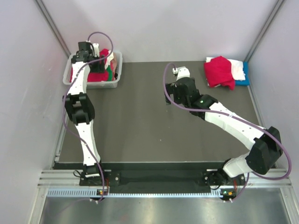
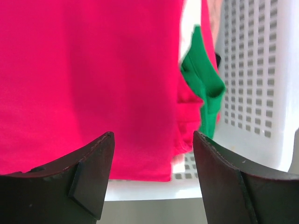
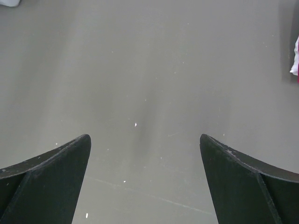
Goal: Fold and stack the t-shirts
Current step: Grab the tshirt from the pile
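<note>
Leftmost, at the far left corner of the tabletop (image 1: pixel 140 121), a pale plastic tub (image 1: pixel 105 84) is seen, filled with a crumpled red t-shirt (image 2: pixel 84 70) and a green garment (image 2: pixel 203 79). The left arm (image 1: pixel 81 121) is stretched out to it, and the left claw (image 2: pixel 153 137) is held over the contents with its fingers spread fairly wide. Nothing is gripped between them, and red cloth is seen beyond the gap. Whether the fingertips touch the cloth cannot be told. The green garment is lodged between the red t-shirt and the tub's latticed wall.

Further right, over the bare middle of the tabletop toward its far edge, the right claw (image 3: pixel 145 137) is held with its fingers spread wide. Nothing is held, and only grey surface is seen between them.

At the far right corner a pile of t-shirts is laid. A second red t-shirt (image 1: pixel 219 70) is bunched loosely on top, a white t-shirt (image 1: pixel 238 67) is seen beneath it, and a blue t-shirt (image 1: pixel 243 82) lies at the bottom, showing toward the tabletop's right edge. The pile is kept well apart from the right claw.
</note>
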Tool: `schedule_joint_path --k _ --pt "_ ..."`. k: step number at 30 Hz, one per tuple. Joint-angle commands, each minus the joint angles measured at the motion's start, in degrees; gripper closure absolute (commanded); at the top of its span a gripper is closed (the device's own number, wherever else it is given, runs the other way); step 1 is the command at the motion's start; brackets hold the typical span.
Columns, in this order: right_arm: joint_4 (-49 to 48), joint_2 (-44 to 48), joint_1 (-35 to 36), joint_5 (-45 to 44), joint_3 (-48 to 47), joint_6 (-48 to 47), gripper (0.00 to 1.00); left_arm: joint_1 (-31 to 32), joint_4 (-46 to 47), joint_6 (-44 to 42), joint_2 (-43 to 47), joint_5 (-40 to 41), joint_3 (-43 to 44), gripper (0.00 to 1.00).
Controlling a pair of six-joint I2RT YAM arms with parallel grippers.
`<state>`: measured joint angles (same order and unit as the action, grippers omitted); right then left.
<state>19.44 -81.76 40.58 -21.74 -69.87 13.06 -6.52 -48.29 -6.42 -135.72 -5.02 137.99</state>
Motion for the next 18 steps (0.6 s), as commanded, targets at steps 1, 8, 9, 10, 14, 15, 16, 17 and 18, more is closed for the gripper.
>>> schedule_joint_path --k 1,8,9,10,14,15,16,17,18 --pt "-0.8 2.0 -0.3 0.6 -3.2 0.8 0.00 1.3 1.8 -1.0 3.9 0.5 -6.0 0.27" --pt "-0.9 2.0 -0.4 1.5 -3.3 1.2 0.00 1.6 3.6 -1.8 7.6 1.7 -12.7 0.27" --pt "-0.9 2.2 -0.5 1.8 -3.3 1.1 0.00 1.5 3.6 -1.9 7.5 1.9 -12.7 0.28" --pt "-1.0 2.6 -0.4 2.0 -3.0 1.3 0.00 1.4 3.9 -1.9 7.4 2.5 -12.7 0.28" --pt "-0.7 3.4 -0.4 2.2 -2.1 1.2 0.00 0.1 3.0 -0.2 5.2 2.3 -5.6 0.27" --pt "-0.5 3.4 -0.3 2.1 -1.9 1.2 0.00 0.1 2.1 -0.1 4.5 2.2 -3.9 0.27" --pt "-0.4 3.6 -0.4 2.1 -1.9 1.3 0.00 0.1 0.6 -0.2 3.9 1.9 -2.2 0.27" --pt "-0.4 3.8 -0.4 2.1 -1.8 1.2 0.00 0.0 0.0 -0.2 3.1 1.9 -0.4 0.27" --pt "-0.4 3.9 -0.5 2.0 -1.8 1.3 0.00 0.2 -0.1 -0.2 3.0 1.9 -0.3 0.29"
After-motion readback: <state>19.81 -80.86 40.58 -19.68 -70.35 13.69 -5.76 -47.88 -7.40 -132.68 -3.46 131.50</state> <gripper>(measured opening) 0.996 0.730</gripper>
